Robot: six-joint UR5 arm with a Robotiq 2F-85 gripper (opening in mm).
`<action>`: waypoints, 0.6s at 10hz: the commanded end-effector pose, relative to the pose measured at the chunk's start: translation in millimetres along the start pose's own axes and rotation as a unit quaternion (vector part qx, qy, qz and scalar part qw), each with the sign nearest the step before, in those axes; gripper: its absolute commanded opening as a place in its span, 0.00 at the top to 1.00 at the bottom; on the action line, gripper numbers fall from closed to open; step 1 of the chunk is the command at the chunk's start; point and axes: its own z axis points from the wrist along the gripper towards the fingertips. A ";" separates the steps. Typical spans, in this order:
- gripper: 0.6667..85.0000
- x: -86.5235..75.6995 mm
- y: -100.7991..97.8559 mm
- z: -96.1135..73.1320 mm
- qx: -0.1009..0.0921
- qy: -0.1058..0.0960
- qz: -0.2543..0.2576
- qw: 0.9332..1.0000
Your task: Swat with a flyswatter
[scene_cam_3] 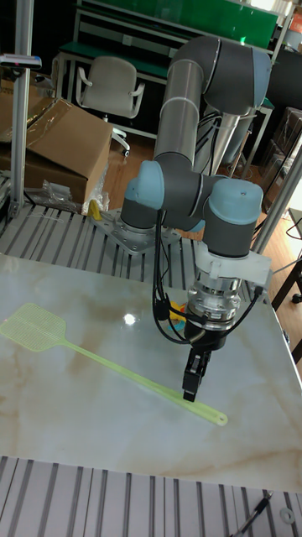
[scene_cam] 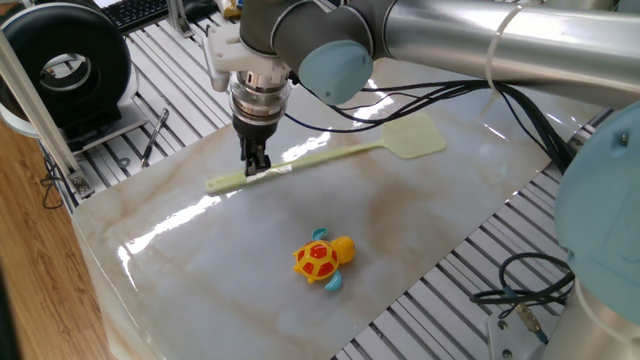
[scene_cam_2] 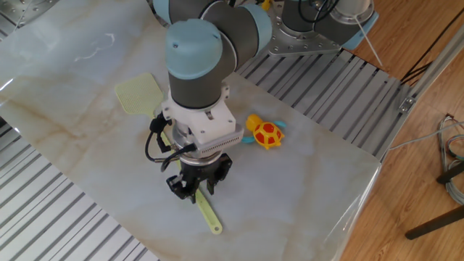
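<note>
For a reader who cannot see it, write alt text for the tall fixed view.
A robot arm's gripper is open just over the handle of a pale yellow-green flyswatter lying across a marble table, mesh head at left. A chair and a cardboard box stand behind.

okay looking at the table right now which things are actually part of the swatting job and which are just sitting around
Part of the job:
flyswatter, lying on the table
gripper, open just over it

Just lying about:
toy turtle on the marble tabletop
black reel off the table's edge
</note>
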 end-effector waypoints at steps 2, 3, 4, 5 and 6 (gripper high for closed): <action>0.41 11.6 -4.0 -19.4 -0.009 -0.002 -0.001 1.000; 0.45 26.2 -7.7 -33.8 -0.014 0.004 -0.006 1.000; 0.61 39.8 -4.7 -42.0 -0.013 0.012 0.006 1.000; 0.98 49.7 -13.0 -46.6 0.021 0.029 0.032 0.999; 0.99 40.6 -7.9 -43.7 0.019 0.025 0.064 0.997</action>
